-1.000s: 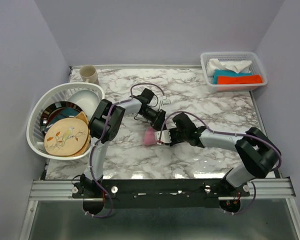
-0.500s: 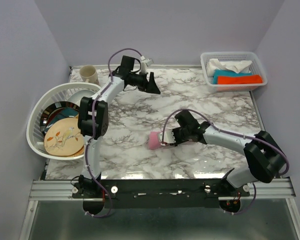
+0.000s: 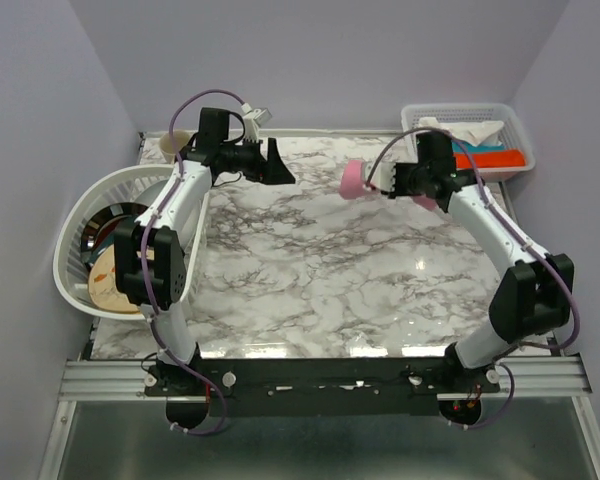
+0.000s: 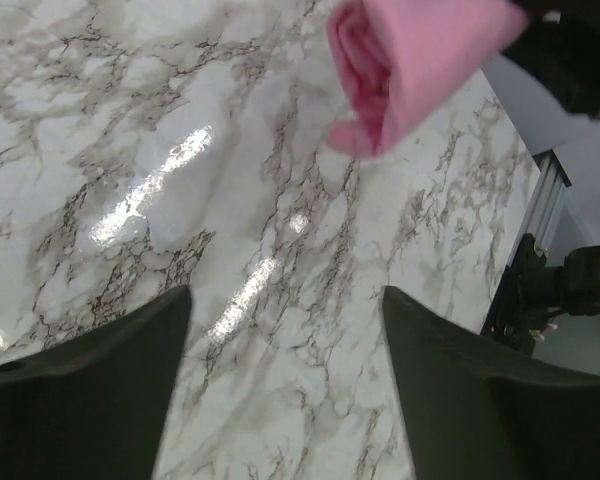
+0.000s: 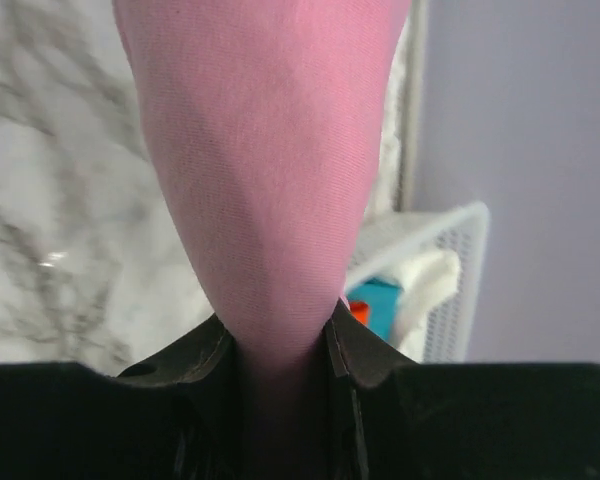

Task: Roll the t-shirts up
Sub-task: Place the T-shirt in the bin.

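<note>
Lilac walls [image 3: 310, 60] enclose a marble-patterned table [image 3: 310, 290], with a large white basket [image 3: 80, 215] of plates [image 3: 110, 285] at its left edge and a small white basket [image 3: 467, 110] of folded cloths [image 3: 480, 158] at its far right corner. Both arms reach toward the far side of the table, the right arm toward the small basket and the left arm toward the far left. The pink t-shirt [image 3: 353, 180], already rolled into a compact bundle, appears to hang clear of the table at the far centre-right, near the small basket but not yet over it. Judged from this pose, the main hazard is loss of the roll: only the middle is pinched, so the soft fabric may slip out under a quick swing, or a free end, whose layers show open in the left wrist view [image 4: 410, 60], may loosen and uncoil. A second hazard is that the bundle snags on the rim of the small basket [image 5: 450, 230] or drops short of it onto the marble. The right gripper [image 3: 368, 181] is closed narrowly on the t-shirt [image 5: 270, 150], its two fingers [image 5: 195, 360] pressing the fabric from either side. The left gripper [image 3: 278, 163] stands spread wide and holds nothing, with bare marble showing between its fingers [image 4: 90, 370], well apart from the bundle.
</note>
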Controlling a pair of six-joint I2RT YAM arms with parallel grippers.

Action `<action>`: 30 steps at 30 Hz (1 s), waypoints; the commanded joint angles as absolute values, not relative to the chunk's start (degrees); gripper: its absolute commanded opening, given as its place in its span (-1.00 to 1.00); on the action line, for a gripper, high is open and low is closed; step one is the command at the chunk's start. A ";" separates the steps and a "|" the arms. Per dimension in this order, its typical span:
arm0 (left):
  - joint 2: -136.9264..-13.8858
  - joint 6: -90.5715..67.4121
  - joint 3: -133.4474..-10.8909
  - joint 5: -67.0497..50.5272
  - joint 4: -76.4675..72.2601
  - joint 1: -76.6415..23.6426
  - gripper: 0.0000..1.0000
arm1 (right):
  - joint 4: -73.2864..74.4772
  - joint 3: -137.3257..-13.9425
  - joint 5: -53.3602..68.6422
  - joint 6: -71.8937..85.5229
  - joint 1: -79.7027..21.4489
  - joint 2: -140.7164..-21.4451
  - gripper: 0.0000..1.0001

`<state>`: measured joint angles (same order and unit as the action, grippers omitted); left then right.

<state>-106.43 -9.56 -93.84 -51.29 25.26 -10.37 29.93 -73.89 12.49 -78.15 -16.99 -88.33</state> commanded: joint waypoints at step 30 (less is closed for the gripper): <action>-108.02 14.32 -87.28 -51.50 44.12 -11.43 0.97 | 15.90 -125.96 36.73 -106.33 16.79 -136.58 -0.99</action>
<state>-107.02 11.25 -86.65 -53.45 41.12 -11.18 13.39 -126.58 28.80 -97.76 16.01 -135.63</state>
